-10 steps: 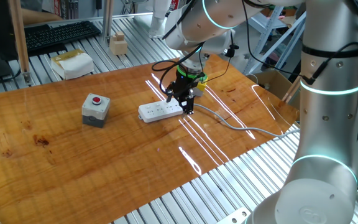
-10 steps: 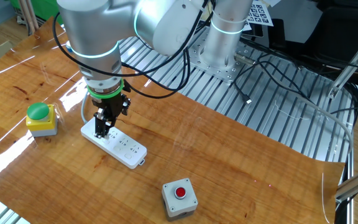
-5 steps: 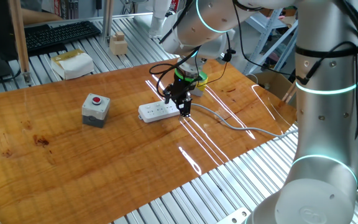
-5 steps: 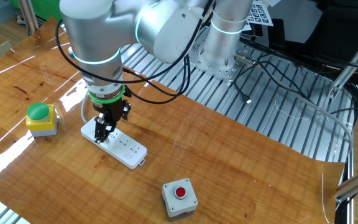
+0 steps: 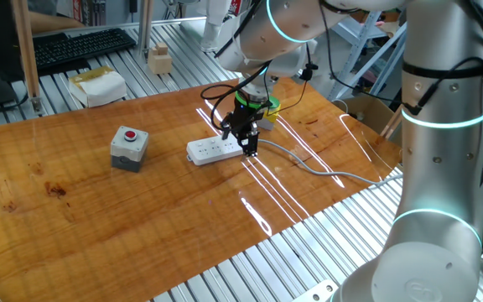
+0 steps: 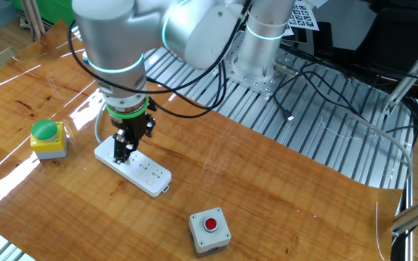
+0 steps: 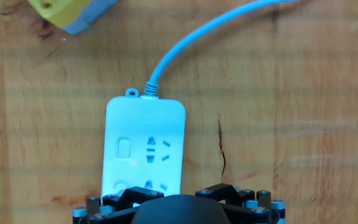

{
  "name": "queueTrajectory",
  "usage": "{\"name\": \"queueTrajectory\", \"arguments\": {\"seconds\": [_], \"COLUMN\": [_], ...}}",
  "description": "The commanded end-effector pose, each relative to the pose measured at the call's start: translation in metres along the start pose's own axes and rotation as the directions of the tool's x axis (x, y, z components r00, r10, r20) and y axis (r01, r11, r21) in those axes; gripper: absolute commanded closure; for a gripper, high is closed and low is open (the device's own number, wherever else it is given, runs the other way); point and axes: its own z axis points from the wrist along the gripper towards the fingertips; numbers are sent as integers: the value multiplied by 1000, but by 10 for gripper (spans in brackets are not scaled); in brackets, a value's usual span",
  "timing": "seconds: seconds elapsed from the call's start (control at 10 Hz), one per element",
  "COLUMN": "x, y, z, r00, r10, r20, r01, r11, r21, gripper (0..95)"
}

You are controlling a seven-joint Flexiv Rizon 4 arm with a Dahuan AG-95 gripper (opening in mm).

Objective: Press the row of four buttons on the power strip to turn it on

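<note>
**Gripper low over the cable end of the power strip**

We see the gripper point(image 6: 124, 148) pointing straight down at the power strip point(image 6: 133, 167), which lies flat on the wooden table point(image 5: 141, 218). In both fixed views the fingers are a dark cluster against the white bar, and we can make out no gap between the tips; the hand view shows the hand's black housing, with the spread finger linkages on either side, along its lower edge. Going by the recorded opening, we note the fingers as spread wide and grasping nothing. Whether a tip touches the strip we cannot tell.

The strip runs away from the fingers toward the grey box with a red button point(image 6: 210, 230). The fingers stand over the end where the grey cable point(image 7: 191, 42) leaves the bar. In the hand view, one of the four buttons point(image 7: 125, 149) shows as a small rounded switch beside a socket, with a second partly hidden by the housing; the others are out of view.

The yellow box with a green button point(image 6: 48, 138) sits near the fingers, off the cable end, apart from the strip.
</note>
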Motion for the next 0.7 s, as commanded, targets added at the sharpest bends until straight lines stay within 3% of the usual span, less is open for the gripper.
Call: {"name": "queueTrajectory", "arguments": {"seconds": [0.1,0.5,0.6,0.7], "x": [8,21,23,24], "y": [-1,-2,-1,2], "z": [-6,-15,-15,-13], "r00": [1000,999,999,999], "r10": [19,46,47,49], "r20": [4,-8,-14,-16], "r01": [-19,-46,-47,-49], "r11": [1000,999,999,999], "r21": [1,0,-1,-3], "gripper": [0,0,190,190]}}
